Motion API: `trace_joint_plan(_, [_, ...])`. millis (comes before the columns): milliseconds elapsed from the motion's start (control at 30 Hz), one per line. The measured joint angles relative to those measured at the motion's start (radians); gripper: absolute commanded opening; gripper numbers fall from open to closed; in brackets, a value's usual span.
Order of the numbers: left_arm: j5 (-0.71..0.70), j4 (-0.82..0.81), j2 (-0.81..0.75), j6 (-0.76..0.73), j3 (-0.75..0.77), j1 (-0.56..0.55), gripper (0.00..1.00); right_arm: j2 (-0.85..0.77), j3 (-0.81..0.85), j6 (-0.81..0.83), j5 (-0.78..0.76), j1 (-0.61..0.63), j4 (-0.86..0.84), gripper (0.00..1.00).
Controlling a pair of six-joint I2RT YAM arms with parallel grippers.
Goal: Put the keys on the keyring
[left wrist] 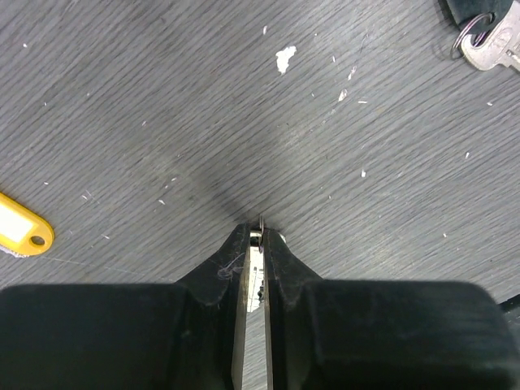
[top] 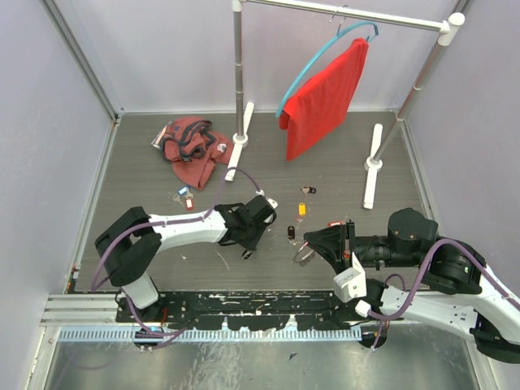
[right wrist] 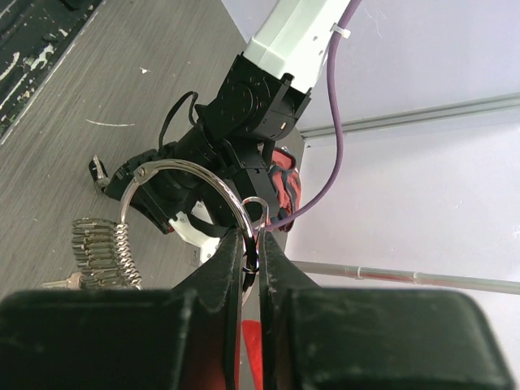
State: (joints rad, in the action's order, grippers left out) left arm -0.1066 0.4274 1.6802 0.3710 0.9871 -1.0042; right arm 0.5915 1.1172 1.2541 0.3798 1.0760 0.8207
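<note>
We are pinching the keyring (right wrist: 187,175) in the right end effector (right wrist: 252,244), seemingly a key (left wrist: 256,276) in the left end effector (left wrist: 258,236) — threading next calls for aligning them.

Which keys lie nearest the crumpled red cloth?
The red- and blue-tagged cluster, just on the near side of the cloth; the yellow-tagged key and the rest lie farther right, mid-table.

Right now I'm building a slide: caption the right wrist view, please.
Right end effector pinching the thin silver wire keyring over the grey table, left arm behind.
</note>
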Motion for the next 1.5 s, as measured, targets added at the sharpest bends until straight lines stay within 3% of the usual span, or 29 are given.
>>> trace_joint_plan(267, [0.001, -0.002, 0.014, -0.003, 0.015, 0.000, 0.00, 0.000, 0.000, 0.000, 0.000, 0.000, 0.005, 0.01])
trace_joint_plan(500, [0.001, 0.015, -0.025, -0.005, 0.015, 0.000, 0.00, 0.000, 0.000, 0.001, -0.001, 0.000, 0.007, 0.01])
trace_joint_plan(767, [0.034, 0.002, -0.340, -0.050, -0.002, 0.000, 0.00, -0.001, 0.002, 0.000, 0.002, 0.000, 0.027, 0.01])
trace_joint_plan(1067, [0.169, -0.057, -0.629, -0.163, -0.010, 0.000, 0.00, 0.017, 0.050, -0.032, 0.050, 0.000, 0.040, 0.01])
trace_joint_plan(1500, [0.353, -0.033, -0.681, -0.344, 0.138, 0.000, 0.00, 0.098, 0.140, -0.124, 0.195, 0.000, 0.043, 0.01])
